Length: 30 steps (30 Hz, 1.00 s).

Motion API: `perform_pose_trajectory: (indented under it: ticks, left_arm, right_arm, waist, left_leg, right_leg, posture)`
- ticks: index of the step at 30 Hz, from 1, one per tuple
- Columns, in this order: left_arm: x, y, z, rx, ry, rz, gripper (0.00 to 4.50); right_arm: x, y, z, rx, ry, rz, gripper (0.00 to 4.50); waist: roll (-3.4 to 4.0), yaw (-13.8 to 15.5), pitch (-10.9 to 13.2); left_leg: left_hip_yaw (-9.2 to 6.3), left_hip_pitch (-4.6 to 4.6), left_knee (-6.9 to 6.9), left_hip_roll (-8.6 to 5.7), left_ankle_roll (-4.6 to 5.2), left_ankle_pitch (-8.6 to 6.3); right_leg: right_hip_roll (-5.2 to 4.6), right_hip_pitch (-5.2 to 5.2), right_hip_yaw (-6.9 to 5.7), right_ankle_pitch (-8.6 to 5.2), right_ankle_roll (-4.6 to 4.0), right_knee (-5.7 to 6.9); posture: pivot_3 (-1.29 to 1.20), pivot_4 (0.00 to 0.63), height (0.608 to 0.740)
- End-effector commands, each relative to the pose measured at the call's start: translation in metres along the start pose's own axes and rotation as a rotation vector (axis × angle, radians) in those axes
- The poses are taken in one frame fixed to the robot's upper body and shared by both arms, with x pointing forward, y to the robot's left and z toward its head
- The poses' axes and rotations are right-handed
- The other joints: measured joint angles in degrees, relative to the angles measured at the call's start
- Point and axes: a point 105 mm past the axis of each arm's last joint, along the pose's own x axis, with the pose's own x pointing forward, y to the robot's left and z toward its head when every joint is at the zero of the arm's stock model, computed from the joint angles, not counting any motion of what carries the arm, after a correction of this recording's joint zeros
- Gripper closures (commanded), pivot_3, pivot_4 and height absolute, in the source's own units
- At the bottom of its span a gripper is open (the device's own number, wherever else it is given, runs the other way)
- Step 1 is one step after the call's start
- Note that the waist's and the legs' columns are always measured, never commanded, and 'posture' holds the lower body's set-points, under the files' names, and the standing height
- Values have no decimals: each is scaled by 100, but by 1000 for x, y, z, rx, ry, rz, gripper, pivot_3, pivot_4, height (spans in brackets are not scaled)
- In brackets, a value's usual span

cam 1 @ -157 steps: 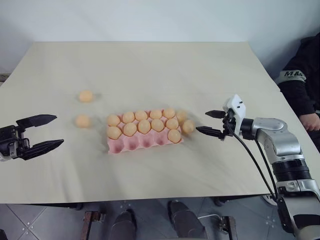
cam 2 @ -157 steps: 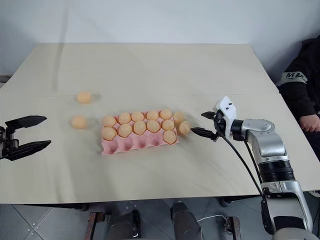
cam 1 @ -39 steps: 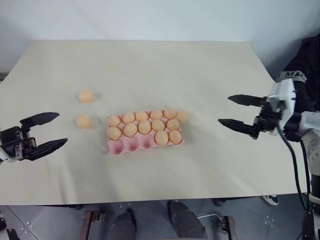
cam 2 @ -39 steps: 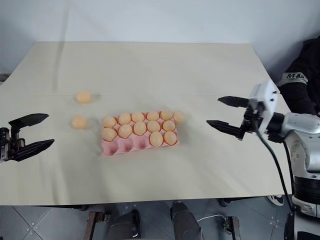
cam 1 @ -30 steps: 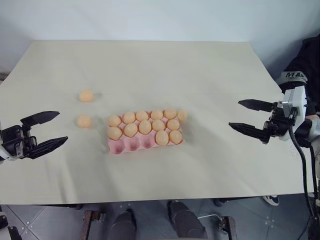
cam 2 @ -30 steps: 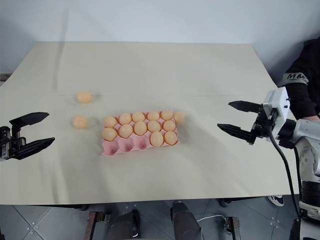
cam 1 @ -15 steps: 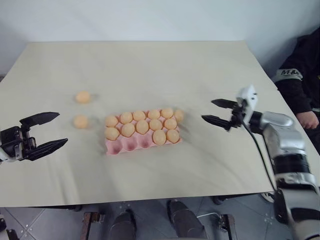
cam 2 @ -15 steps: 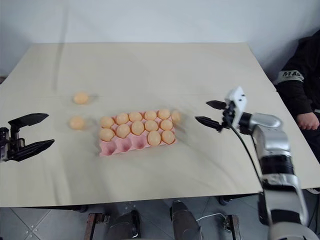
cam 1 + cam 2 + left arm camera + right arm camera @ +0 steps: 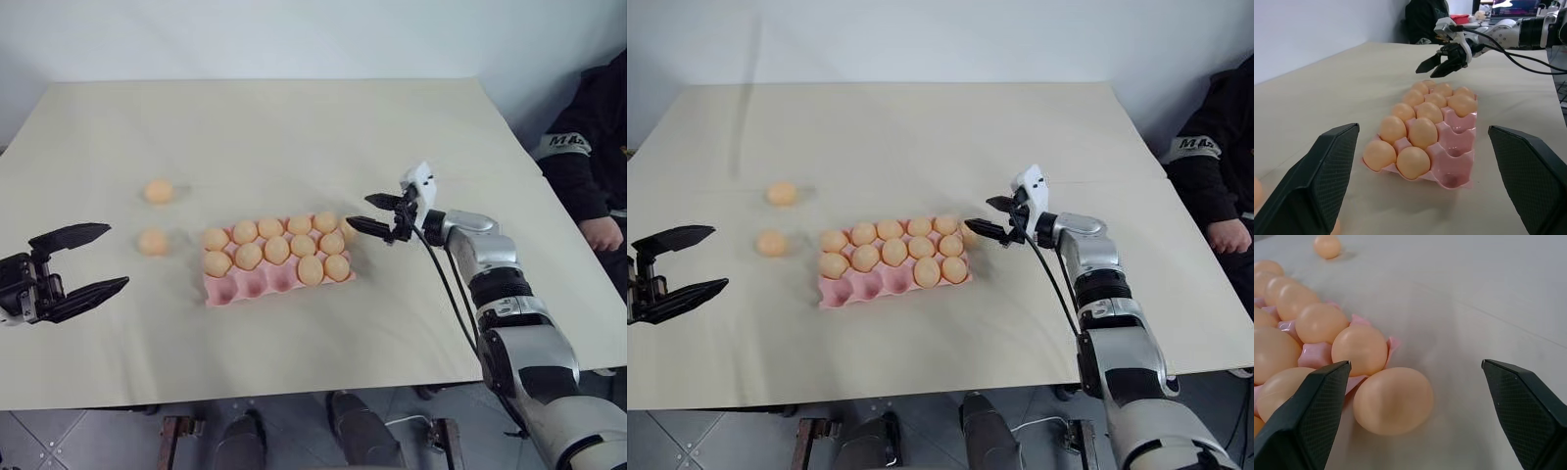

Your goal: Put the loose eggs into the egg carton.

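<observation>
Left tool [image 9: 76, 262]: jaws spread, empty, above counter [image 9: 294, 127] near edge.
Egg carton [image 9: 277, 283]: mid-counter, near row mostly empty.
Right tool [image 9: 370, 214]: jaws spread, flanking egg [image 9: 1393, 400] beside carton's right end.
Loose eggs [image 9: 152, 241], [image 9: 159, 191]: left of carton.

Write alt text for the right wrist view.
Open right gripper hovers over a loose egg lying on the table against the edge of the pink egg carton, which holds more eggs. Another egg lies farther off.
</observation>
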Motion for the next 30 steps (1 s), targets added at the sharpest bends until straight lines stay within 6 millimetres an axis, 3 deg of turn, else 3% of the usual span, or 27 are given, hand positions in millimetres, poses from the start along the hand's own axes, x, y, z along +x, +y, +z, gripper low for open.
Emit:
perform_pose_trajectory:
  ticks: [1,14,29,30]
  left_arm:
    - [-2,-2,11,41,-35,12,0]
    - [4,-1,13,53,-42,20,0]
    - [7,1,14,62,-40,28,0]
    - [8,0,14,63,-40,28,0]
  right_arm:
    - [6,0,2,-33,4,-10,25]
    - [16,-10,-8,-62,60,-85,25]
    - [26,-18,0,-89,38,-194,25]
    - [26,-19,-1,-95,46,-201,192]
  waist:
    - [0,-4,0]
    - [0,-169,0]
    - [0,-196,0]
    - [0,-197,0]
  left_leg:
    - [0,0,1,0,0,0]
    - [-2,1,0,-1,0,0]
    - [-3,1,1,-1,-1,0]
    - [-3,1,1,-1,-1,0]
  right_leg:
    - [0,1,0,0,0,0]
    - [1,1,0,1,3,1]
    - [0,2,0,2,3,2]
    - [0,2,0,2,3,2]
  posture:
    - [0,150,740]
    - [0,150,740]
    - [0,150,740]
    - [0,150,740]
